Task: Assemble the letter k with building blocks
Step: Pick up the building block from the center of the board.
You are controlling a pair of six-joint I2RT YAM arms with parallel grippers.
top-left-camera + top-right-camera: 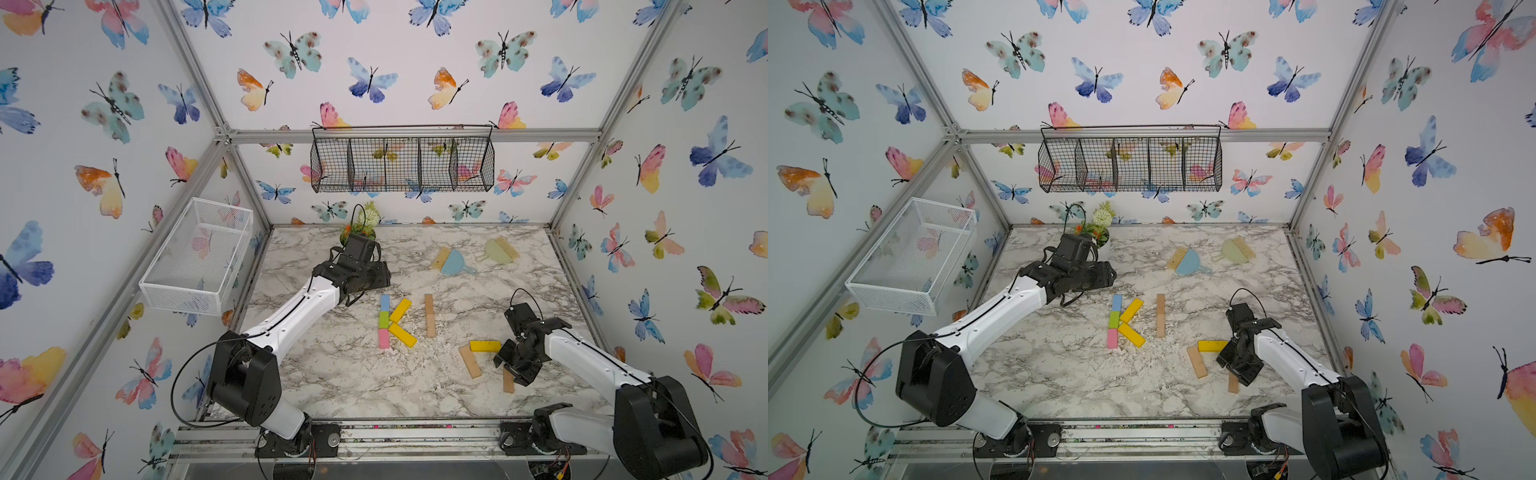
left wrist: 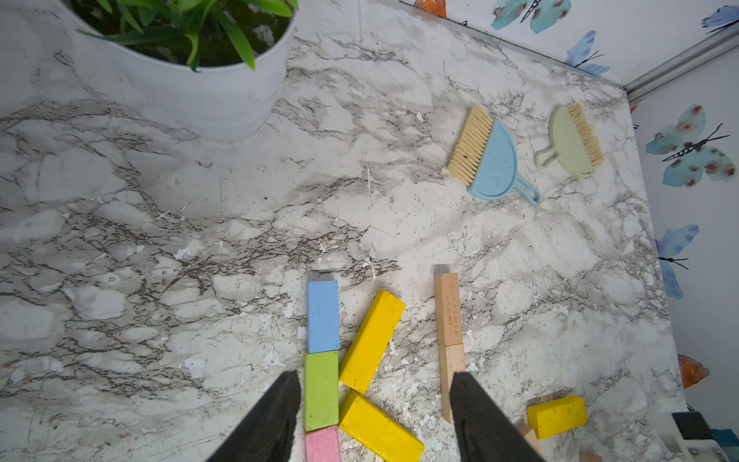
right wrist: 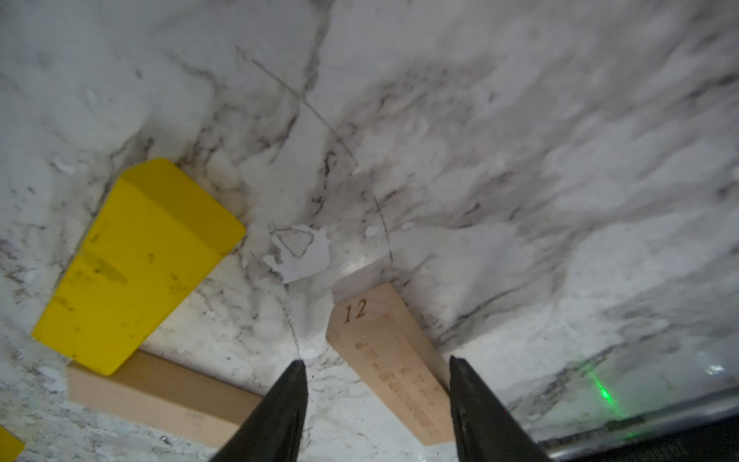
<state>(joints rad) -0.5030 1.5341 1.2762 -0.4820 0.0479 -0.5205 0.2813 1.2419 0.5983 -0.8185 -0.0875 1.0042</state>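
The number "12" is printed on the end of a tan block (image 3: 394, 372) lying toward the front right corner of the table (image 1: 332, 374); the finer print along it is too blurred to be read. The block is straddled, not clamped, by the half-spread right gripper (image 3: 376, 360). The left gripper (image 2: 374, 376) is seen parted and empty above the mid-table K: light blue block (image 1: 385, 303), green block (image 1: 383, 319), pink block (image 1: 384, 338), two yellow blocks (image 1: 400, 310).

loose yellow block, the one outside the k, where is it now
In both top views the loose yellow block lies flat on the right side of the table, one end beside a slanted tan block, close to the right tool.
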